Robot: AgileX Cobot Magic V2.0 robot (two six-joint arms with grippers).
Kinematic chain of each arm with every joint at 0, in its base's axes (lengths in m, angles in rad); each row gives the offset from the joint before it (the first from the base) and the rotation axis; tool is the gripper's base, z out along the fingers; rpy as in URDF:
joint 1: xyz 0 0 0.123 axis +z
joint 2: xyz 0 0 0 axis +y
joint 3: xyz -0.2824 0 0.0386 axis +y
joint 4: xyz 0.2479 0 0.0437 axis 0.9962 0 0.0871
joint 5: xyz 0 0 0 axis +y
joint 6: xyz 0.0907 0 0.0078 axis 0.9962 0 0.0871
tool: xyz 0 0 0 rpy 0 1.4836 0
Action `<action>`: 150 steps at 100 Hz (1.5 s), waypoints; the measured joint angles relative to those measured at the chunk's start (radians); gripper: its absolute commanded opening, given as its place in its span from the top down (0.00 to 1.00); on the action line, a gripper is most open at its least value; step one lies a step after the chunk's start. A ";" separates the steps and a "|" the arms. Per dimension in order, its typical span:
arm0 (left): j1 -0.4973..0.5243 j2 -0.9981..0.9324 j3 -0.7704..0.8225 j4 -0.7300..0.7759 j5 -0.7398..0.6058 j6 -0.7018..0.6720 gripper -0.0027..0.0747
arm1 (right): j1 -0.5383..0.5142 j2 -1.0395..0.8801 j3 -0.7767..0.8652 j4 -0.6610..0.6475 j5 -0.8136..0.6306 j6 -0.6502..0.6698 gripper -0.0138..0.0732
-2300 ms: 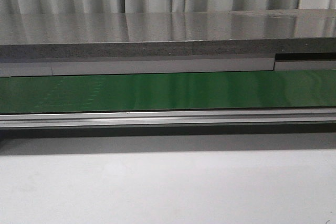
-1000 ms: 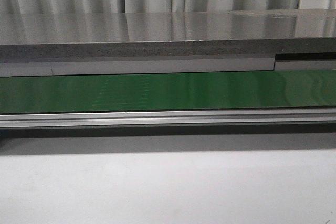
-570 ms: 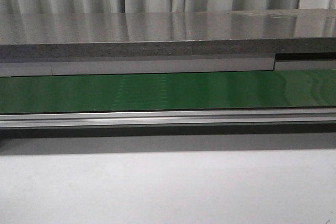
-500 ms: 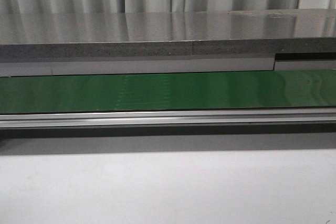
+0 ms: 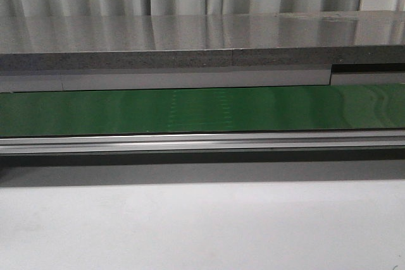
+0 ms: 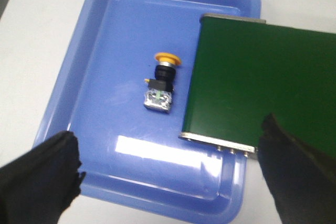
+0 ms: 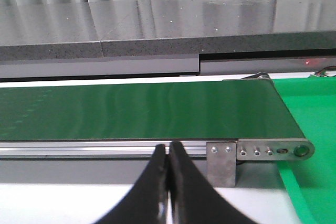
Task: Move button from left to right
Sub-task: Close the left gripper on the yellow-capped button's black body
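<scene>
The button [image 6: 161,80], yellow cap on a black boxy body, lies on its side in a blue tray [image 6: 79,98] in the left wrist view. My left gripper [image 6: 170,169] hovers above the tray, open wide, with nothing between its black fingers [image 6: 42,177]. The button lies beyond the fingertips, apart from them. My right gripper [image 7: 168,153] is shut and empty, held in front of the conveyor's metal rail [image 7: 105,148]. Neither gripper nor the button shows in the front view.
A green conveyor belt [image 5: 202,110] runs across the front view, with a grey stone ledge [image 5: 202,42] behind it. The belt's end [image 6: 252,87] overhangs the blue tray. A green surface [image 7: 310,108] lies past the belt's other end.
A faint pale pattern on the green belt has drifted to the right across the front view. My left gripper has moved, turned and opened wide.
</scene>
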State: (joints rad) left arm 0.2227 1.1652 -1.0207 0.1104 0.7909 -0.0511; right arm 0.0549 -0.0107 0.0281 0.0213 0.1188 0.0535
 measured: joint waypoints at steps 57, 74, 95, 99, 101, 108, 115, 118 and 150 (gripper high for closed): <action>0.097 0.507 -0.364 -0.041 -0.016 0.146 0.11 | 0.000 0.000 0.000 0.000 0.000 0.000 0.92; 0.134 0.572 -0.386 -0.170 -0.020 0.259 0.11 | 0.000 0.000 0.000 0.000 0.000 0.000 0.92; 0.141 0.650 -0.386 -0.207 -0.027 0.281 0.11 | 0.000 0.000 0.000 0.000 0.000 0.000 0.92; 0.141 0.666 -0.386 -0.210 -0.029 0.283 0.11 | 0.000 0.000 0.000 0.000 0.000 0.000 0.92; 0.143 0.673 -0.386 -0.210 -0.029 0.282 0.11 | 0.000 0.000 0.000 0.000 0.000 0.000 0.92; 0.143 0.697 -0.386 -0.214 -0.029 0.284 0.11 | 0.000 0.000 0.000 0.000 0.000 0.000 0.92; 0.143 0.713 -0.386 -0.214 -0.029 0.284 0.11 | 0.000 0.000 0.000 0.000 0.000 0.000 0.92; 0.143 0.718 -0.386 -0.215 -0.032 0.284 0.11 | 0.000 0.000 0.000 0.000 0.000 0.000 0.92; 0.143 0.774 -0.388 -0.218 -0.033 0.284 0.11 | 0.000 0.000 0.000 0.000 0.000 0.000 0.92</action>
State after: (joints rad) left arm 0.3657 1.9387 -1.4085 -0.1081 0.7580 0.2333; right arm 0.0549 -0.0107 0.0281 0.0213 0.1188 0.0535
